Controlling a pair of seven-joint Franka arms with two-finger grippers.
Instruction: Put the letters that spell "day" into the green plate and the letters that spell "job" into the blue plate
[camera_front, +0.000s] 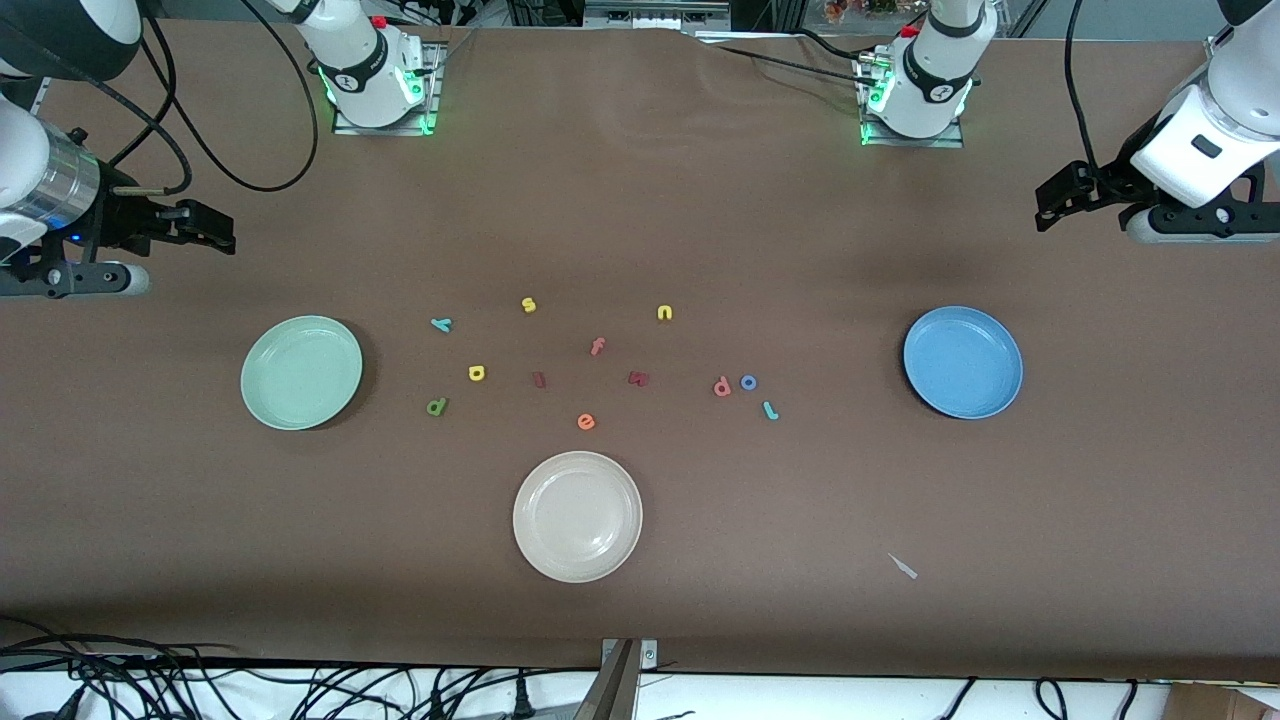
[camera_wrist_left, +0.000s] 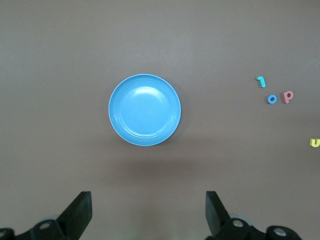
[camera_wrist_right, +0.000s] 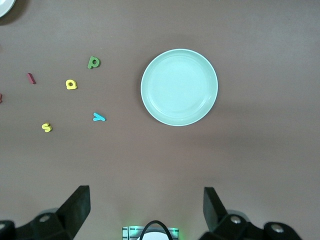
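Both arms wait, raised at their ends of the table (camera_front: 700, 200). Left end effector (camera_front: 1045, 212) over bare table near the blue plate (camera_front: 962, 361), fingers spread, empty. Right end effector (camera_front: 222, 232) over bare table near the green plate (camera_front: 301, 372), fingers spread, empty.

Both plates empty. All letters lie loose on the table between the two plates.

Toward the green plate: green "d" (camera_front: 436, 406), yellow "a" (camera_front: 476, 373) just farther from the front camera, teal "y" (camera_front: 441, 323) farther again.

Toward the blue plate: salmon "b" (camera_front: 722, 386) and blue "o" (camera_front: 748, 381) just beside each other, teal "j" (camera_front: 770, 409) slightly nearer the camera.

Others scattered mid-table: yellow "s" (camera_front: 528, 304), yellow "n" (camera_front: 664, 313), salmon "f" (camera_front: 597, 346), orange "e" (camera_front: 586, 421), two dark red letters (camera_front: 538, 379), shapes unclear. Cream plate (camera_front: 577, 515) nearest the camera, empty.
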